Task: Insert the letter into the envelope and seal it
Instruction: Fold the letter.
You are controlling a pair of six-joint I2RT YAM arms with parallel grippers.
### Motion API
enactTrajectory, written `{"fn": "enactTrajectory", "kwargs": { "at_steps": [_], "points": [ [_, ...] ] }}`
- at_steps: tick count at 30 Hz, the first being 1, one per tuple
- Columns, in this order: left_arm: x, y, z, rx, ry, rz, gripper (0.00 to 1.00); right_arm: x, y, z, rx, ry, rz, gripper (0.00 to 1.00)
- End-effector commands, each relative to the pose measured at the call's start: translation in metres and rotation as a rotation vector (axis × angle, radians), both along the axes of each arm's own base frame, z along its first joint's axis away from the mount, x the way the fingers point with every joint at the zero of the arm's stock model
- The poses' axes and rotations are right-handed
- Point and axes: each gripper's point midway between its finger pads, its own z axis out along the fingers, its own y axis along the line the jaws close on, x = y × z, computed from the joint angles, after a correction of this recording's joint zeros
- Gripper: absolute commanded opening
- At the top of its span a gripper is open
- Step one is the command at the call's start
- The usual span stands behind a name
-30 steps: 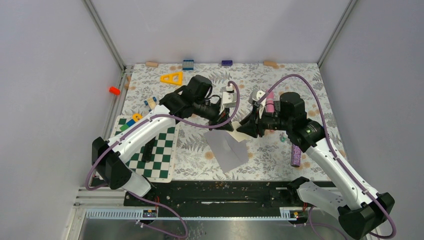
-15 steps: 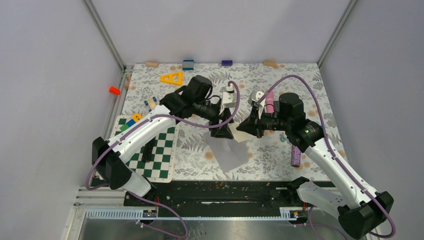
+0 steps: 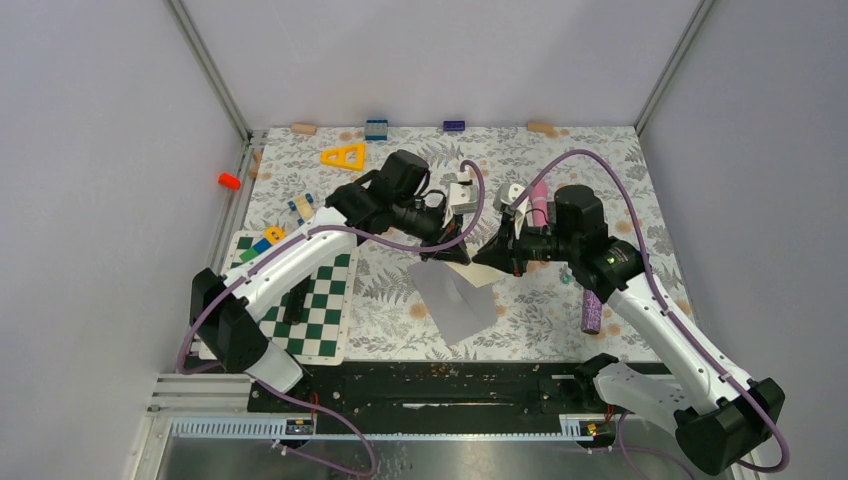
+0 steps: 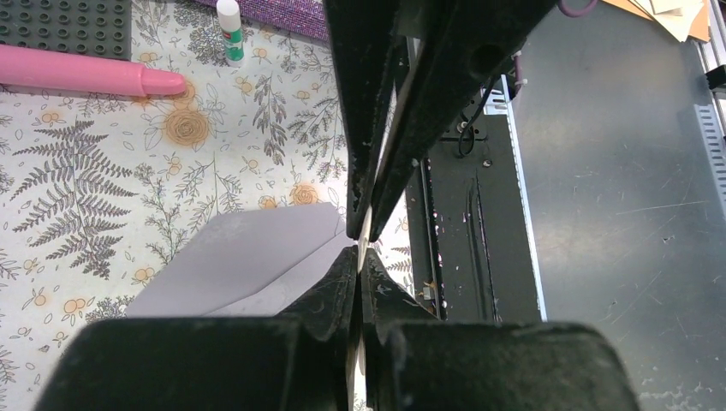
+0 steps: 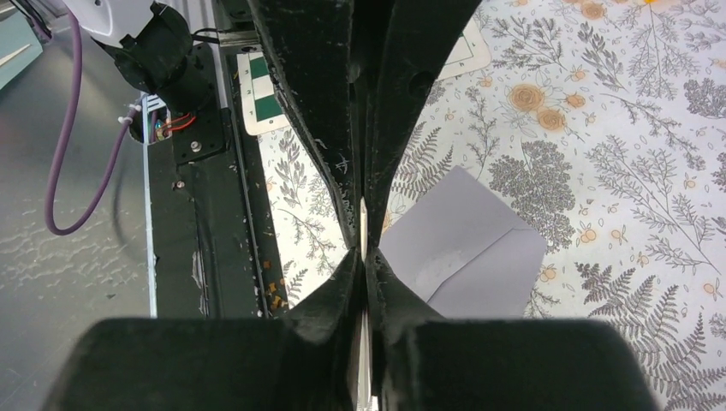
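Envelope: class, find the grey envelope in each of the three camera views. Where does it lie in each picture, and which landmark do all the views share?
Top external: the envelope lies flat near the middle, slightly below centre.
Left wrist: envelope left of centre, in the lower half.
Right wrist: envelope right of centre, in the lower half.
Shared landmark: the fern-print table cover under it.
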Motion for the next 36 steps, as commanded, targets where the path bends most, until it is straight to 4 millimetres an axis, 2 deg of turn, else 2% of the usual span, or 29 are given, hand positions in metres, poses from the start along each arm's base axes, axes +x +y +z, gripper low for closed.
{"fn": "enactTrajectory", "kwargs": {
  "at_steps": [1,2,4,7,11,12,13,14,15,17,18,20,21,22,24,26,27,29,30,31,34,35,36],
  "points": [
    [0.001,-0.006,0.023,-0.057,-0.048,-0.016,0.00,-0.004,-0.001,0.001,-0.009,-0.025,0.034,0.18],
    [0.000,-0.005,0.024,-0.060,-0.051,-0.015,0.00,-0.003,-0.002,0.000,-0.015,-0.031,0.030,0.22],
    [0.001,-0.004,0.025,-0.065,-0.060,-0.009,0.00,-0.002,-0.004,-0.002,-0.026,-0.037,0.023,0.21],
    [-0.001,-0.002,0.027,-0.072,-0.072,-0.006,0.00,-0.004,-0.005,-0.004,-0.035,-0.035,0.029,0.02],
    [-0.002,0.000,0.029,-0.075,-0.082,-0.004,0.00,-0.006,-0.006,-0.004,-0.038,-0.031,0.034,0.00],
    [-0.002,0.001,0.029,-0.076,-0.086,-0.003,0.00,-0.005,-0.006,-0.004,-0.038,-0.031,0.030,0.03],
    [-0.001,0.001,0.029,-0.076,-0.087,-0.001,0.00,-0.004,-0.007,-0.003,-0.041,-0.032,0.023,0.19],
    [-0.001,0.002,0.031,-0.078,-0.091,0.000,0.00,-0.004,-0.008,-0.003,-0.044,-0.034,0.022,0.24],
    [-0.001,0.003,0.031,-0.078,-0.094,0.003,0.00,-0.004,-0.008,-0.004,-0.049,-0.031,0.024,0.23],
    [0.000,0.004,0.032,-0.080,-0.099,0.009,0.00,-0.006,-0.009,-0.005,-0.055,-0.026,0.034,0.03],
    [0.001,0.005,0.033,-0.081,-0.103,0.011,0.00,-0.008,-0.009,-0.005,-0.054,-0.025,0.041,0.00],
    [0.002,0.007,0.036,-0.085,-0.112,0.017,0.00,-0.008,-0.009,-0.005,-0.055,-0.022,0.040,0.12],
    [0.002,0.008,0.036,-0.086,-0.115,0.020,0.00,-0.007,-0.010,-0.005,-0.058,-0.022,0.035,0.08],
    [0.002,0.008,0.038,-0.089,-0.118,0.020,0.00,-0.007,-0.010,-0.005,-0.060,-0.022,0.035,0.00],
    [0.002,0.010,0.039,-0.091,-0.123,0.023,0.00,-0.008,-0.011,-0.004,-0.059,-0.024,0.038,0.00],
    [0.003,0.011,0.039,-0.091,-0.128,0.028,0.00,-0.005,-0.012,-0.002,-0.061,-0.025,0.022,0.24],
    [0.004,0.012,0.039,-0.092,-0.131,0.030,0.00,-0.005,-0.012,-0.003,-0.063,-0.023,0.017,0.25],
    [0.006,0.014,0.041,-0.095,-0.135,0.036,0.00,-0.006,-0.014,-0.003,-0.064,-0.024,0.025,0.00],
    [0.006,0.015,0.042,-0.097,-0.138,0.039,0.00,-0.008,-0.014,-0.003,-0.063,-0.027,0.034,0.00],
    [0.007,0.016,0.043,-0.098,-0.142,0.043,0.00,-0.009,-0.014,-0.003,-0.062,-0.029,0.036,0.04],
    [0.008,0.018,0.046,-0.103,-0.147,0.049,0.00,-0.010,-0.015,-0.003,-0.067,-0.023,0.039,0.00],
    [0.009,0.018,0.046,-0.103,-0.147,0.049,0.00,-0.009,-0.015,-0.003,-0.067,-0.022,0.036,0.04],
    [0.009,0.019,0.046,-0.105,-0.148,0.051,0.00,-0.008,-0.015,-0.002,-0.068,-0.020,0.028,0.19]
  ]
}}
